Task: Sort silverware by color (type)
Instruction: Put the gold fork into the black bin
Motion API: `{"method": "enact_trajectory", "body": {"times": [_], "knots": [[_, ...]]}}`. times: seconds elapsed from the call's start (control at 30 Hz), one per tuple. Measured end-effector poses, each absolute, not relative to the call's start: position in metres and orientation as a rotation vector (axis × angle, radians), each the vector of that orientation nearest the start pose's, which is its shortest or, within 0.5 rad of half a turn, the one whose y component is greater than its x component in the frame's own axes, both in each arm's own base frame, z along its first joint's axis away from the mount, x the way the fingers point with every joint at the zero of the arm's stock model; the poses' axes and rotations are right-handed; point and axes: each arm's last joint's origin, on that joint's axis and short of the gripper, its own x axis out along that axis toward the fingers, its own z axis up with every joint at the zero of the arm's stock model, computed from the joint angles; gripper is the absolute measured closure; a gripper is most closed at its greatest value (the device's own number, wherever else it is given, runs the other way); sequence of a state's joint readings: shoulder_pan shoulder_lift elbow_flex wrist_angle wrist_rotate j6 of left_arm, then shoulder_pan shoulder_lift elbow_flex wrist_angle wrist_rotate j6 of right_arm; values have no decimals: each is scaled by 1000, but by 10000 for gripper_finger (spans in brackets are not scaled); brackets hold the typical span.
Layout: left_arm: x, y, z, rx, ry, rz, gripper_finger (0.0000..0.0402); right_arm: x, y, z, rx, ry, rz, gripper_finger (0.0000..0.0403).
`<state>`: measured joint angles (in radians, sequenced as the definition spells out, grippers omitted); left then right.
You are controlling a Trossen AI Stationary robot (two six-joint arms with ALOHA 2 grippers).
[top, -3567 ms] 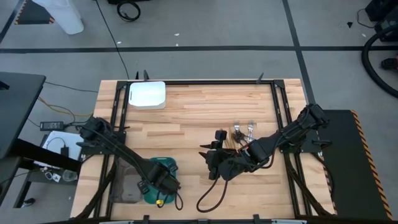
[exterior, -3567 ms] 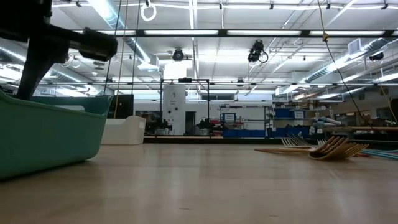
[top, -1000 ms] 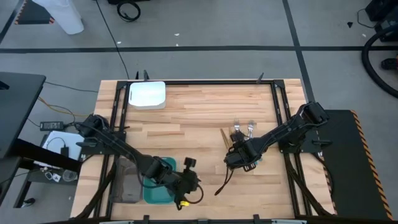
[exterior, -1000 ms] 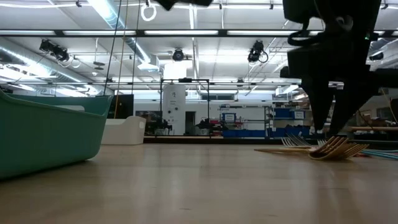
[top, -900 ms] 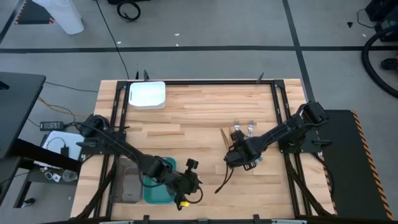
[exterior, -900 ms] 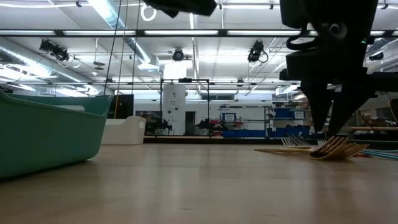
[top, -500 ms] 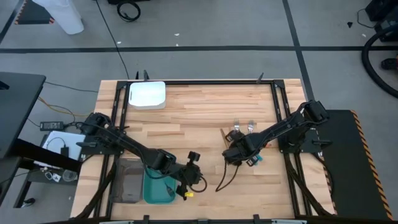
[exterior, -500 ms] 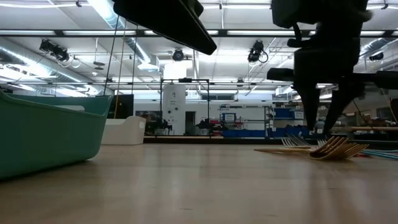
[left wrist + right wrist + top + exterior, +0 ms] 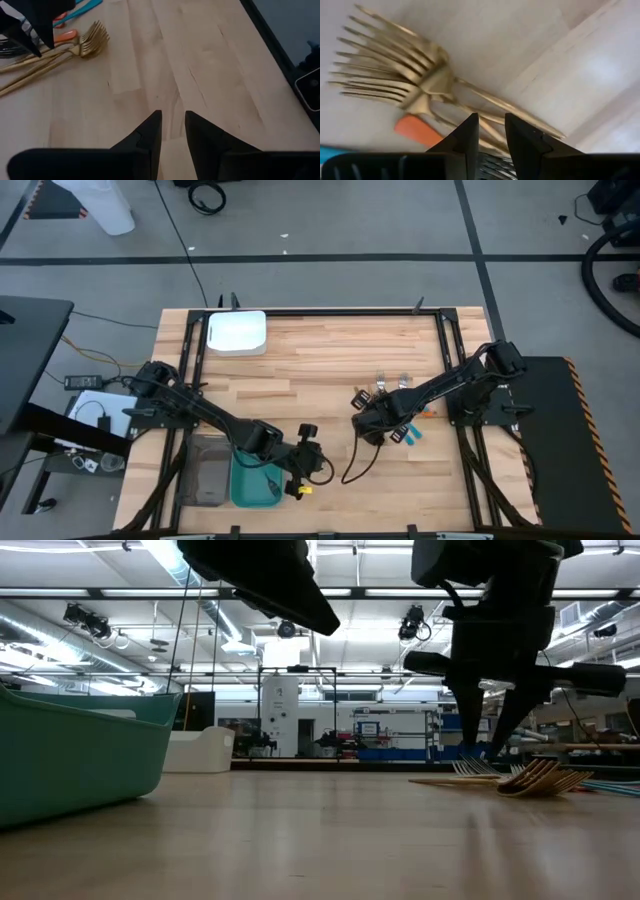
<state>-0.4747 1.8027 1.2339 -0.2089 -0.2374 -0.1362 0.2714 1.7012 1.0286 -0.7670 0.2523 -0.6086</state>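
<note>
The silverware lies in a loose pile at the table's right middle: gold forks (image 9: 400,75), an orange piece (image 9: 420,131), teal pieces (image 9: 411,434) and silver forks (image 9: 391,385), all flat on the wood. My right gripper (image 9: 364,423) hangs open just above the pile's left end, pointing steeply down, with nothing between its fingers (image 9: 470,137). In the low view it stands over the gold forks (image 9: 540,778). My left gripper (image 9: 318,463) hovers open over bare wood left of the pile, beside the teal tray (image 9: 250,480), and holds nothing.
A grey tray (image 9: 205,480) sits beside the teal tray near the front left. At the far left corner stands a white tray (image 9: 237,332). A cable (image 9: 350,470) dangles from my right arm. Bare wood lies between the two grippers and across the table's middle.
My right gripper has moved down to just above the pile and has rolled about its own axis. My left gripper has moved clearly toward the pile, then kept still. The silverware has stayed where it lay.
</note>
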Motion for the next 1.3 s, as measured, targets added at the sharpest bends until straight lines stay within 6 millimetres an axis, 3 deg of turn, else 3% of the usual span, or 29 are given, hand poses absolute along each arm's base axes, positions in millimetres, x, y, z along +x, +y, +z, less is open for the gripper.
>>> {"method": "enact_trajectory", "body": {"times": [0.7,0.97,1.3], "knots": [[348,-168,210,141,769,-160,308,274,71,152,-1039,1493,645,305],[347,-167,210,144,778,-159,308,275,71,144,-1159,1426,687,316],[346,-167,209,149,791,-158,308,277,71,142,-1123,1376,757,321]]}}
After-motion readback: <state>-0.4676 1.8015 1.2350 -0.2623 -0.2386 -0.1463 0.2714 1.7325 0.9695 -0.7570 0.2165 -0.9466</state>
